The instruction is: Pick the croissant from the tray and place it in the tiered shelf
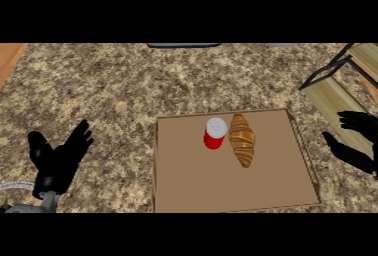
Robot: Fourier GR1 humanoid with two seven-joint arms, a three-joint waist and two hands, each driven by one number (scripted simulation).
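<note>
Here, the speckled counter [111, 90] carries a brown tray [221, 190]; the tiered shelf [336, 92] stands far right. Both hands, left [57, 157] and right [354, 142], spread open, holding nothing. The croissant [241, 139] lies on the tray's far part, beside a red can [215, 133].

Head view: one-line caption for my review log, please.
Croissant beside a red can on the tray; both hands open, right hand near the tiered shelf, left hand resting.

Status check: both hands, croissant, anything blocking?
Left hand open, left of brown tray. Right hand open by wooden tiered shelf. Golden croissant on tray, ungrasped. Red can touching its left side.
</note>
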